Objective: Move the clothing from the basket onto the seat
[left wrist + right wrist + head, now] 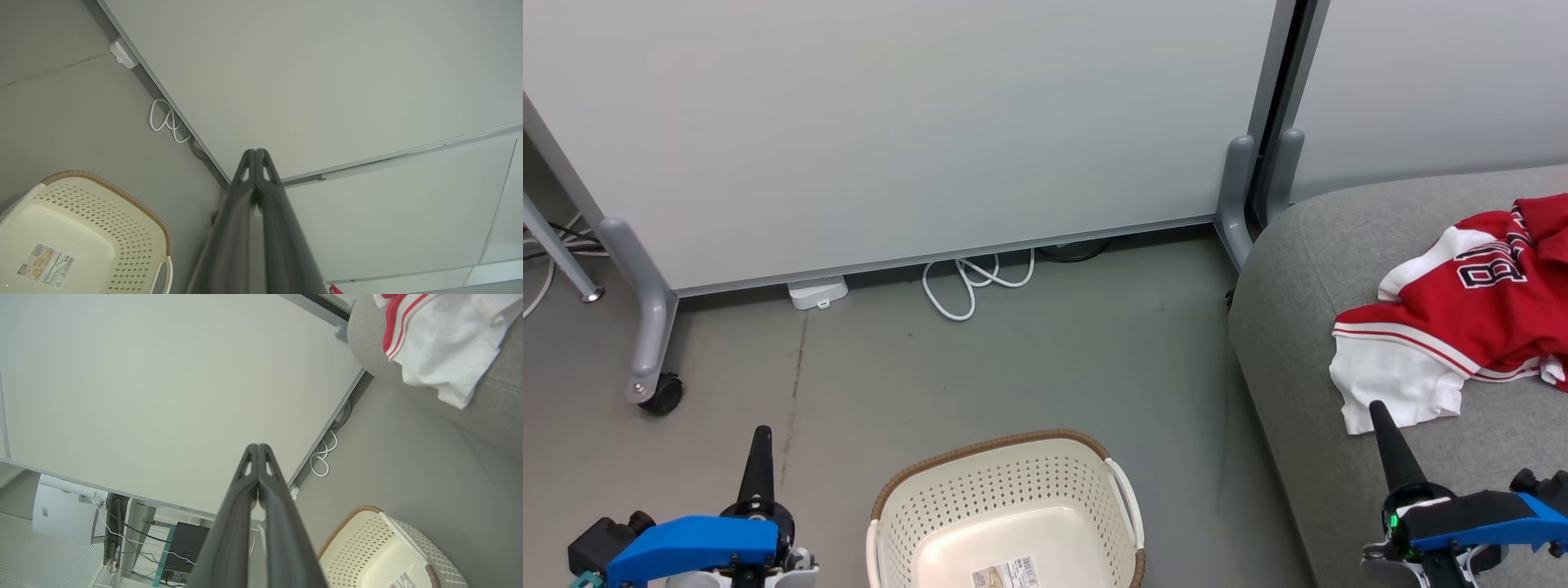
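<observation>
The red and white clothing (1470, 314) lies crumpled on the grey seat (1307, 261) at the right, black lettering showing on the jersey; its white part (445, 347) hangs at the seat's edge in the right wrist view. The cream basket (1005, 490) stands on the floor at bottom centre, holding just a label sticker (1006, 574). My left gripper (760, 433) is shut with nothing in it, left of the basket (122, 228). My right gripper (1379, 411) is shut and holds nothing, its tip over the clothing's white part in the head view. The basket (359, 547) also appears low in the right wrist view.
A pale partition panel (890, 131) on wheeled grey legs (645, 327) stands behind the basket, with a white cable (968, 286) and a small white box (817, 292) on the floor below it. Grey floor lies between basket and panel.
</observation>
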Controlling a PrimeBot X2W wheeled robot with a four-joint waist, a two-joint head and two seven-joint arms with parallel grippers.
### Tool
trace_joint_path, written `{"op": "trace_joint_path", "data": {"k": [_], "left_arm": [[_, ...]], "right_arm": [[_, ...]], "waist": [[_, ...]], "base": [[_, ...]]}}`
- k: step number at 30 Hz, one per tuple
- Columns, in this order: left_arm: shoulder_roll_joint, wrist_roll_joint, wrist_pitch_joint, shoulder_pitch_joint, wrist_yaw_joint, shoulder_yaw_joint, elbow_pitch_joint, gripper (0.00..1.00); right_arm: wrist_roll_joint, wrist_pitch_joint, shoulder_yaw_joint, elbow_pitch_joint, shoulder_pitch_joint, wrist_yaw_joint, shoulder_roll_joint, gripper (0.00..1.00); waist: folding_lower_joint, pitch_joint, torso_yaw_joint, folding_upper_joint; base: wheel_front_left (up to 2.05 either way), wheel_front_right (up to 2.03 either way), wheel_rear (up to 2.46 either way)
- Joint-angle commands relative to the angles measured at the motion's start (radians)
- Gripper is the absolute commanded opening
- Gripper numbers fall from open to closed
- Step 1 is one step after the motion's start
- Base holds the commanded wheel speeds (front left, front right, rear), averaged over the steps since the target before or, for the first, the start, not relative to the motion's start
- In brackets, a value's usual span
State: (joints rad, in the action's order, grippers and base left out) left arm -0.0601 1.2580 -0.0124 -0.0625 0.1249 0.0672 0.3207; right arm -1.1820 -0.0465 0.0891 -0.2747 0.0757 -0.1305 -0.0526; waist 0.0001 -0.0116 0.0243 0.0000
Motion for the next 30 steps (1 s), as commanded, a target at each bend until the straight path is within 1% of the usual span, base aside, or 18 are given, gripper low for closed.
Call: {"op": "trace_joint_path", "data": {"k": [1, 30], "left_arm": [[-0.002, 0.015, -0.006, -0.023, 0.006, 0.007, -0.014, 0.00], [0.006, 0.232, -0.069, -0.042, 0.009, 0.035, -0.055, 0.00]], "right_arm": [[-0.023, -0.004, 0.003, 0.011, 0.020, 0.000, 0.001, 0.00], [-0.284, -0.047, 0.018, 0.025, 0.033, 0.000, 0.002, 0.00]], "waist": [[-0.0001, 0.000, 0.000, 0.0000], [-0.0001, 0.009, -0.014, 0.0000]], "base": [[0.00, 0.00, 0.00], [0.00, 0.00, 0.00]]}}
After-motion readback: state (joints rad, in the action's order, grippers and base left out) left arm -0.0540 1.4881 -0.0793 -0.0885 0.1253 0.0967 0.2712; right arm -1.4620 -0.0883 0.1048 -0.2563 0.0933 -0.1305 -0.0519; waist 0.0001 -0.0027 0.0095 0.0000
